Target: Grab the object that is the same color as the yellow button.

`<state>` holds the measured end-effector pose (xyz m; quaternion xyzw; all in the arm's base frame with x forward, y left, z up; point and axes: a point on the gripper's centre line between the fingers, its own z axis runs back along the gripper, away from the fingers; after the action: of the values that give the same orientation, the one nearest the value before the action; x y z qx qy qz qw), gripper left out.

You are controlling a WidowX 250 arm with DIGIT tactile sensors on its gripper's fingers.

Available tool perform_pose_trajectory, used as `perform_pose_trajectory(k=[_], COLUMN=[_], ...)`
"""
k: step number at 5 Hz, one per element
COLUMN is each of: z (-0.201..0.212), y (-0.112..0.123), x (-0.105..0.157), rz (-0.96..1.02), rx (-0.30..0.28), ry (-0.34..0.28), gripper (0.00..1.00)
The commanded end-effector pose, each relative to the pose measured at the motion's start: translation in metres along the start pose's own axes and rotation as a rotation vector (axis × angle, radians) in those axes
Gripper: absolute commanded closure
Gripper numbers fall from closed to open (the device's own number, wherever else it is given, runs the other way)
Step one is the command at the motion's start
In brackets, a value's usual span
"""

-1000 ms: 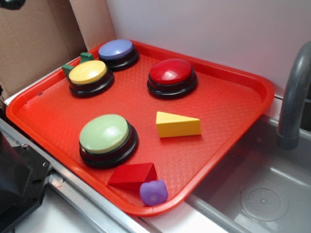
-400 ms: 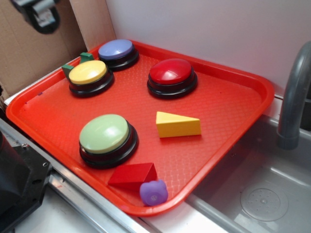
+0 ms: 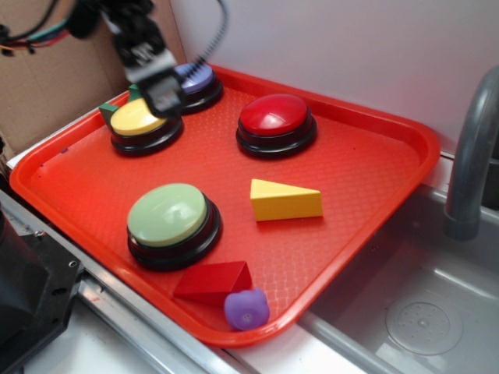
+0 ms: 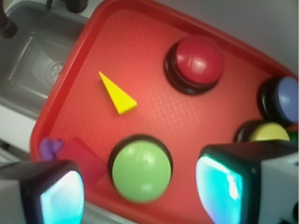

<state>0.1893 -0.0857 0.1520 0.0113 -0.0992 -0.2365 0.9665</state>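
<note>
The yellow wedge block lies flat near the middle of the red tray; it also shows in the wrist view. The yellow button on its black base sits at the tray's back left, partly covered by my gripper, which hangs above it. In the wrist view my gripper is open and empty, its jaws wide apart, with the yellow button at the right edge. The wedge is well away from the gripper, toward the tray's right side.
On the tray are a pale green button, a red button, a blue button, a red wedge and a purple toy. A sink and grey faucet stand at the right. Cardboard stands behind.
My gripper has come in from the top left corner and moved down and right, now over the yellow button. The objects on the tray have not moved.
</note>
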Motion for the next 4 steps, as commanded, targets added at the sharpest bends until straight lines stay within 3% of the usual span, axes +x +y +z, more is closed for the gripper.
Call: perform_pose_trajectory(k=[1, 2, 4], z=[-0.054, -0.085, -0.124], y=[-0.025, -0.029, -0.025], x=[0.028, 0.036, 0.043], rz=[-0.14, -0.172, -0.166], rx=[-0.049, -0.09, -0.107], ry=[-0.035, -0.013, 0.054], gripper=[0.0, 0.0, 0.0])
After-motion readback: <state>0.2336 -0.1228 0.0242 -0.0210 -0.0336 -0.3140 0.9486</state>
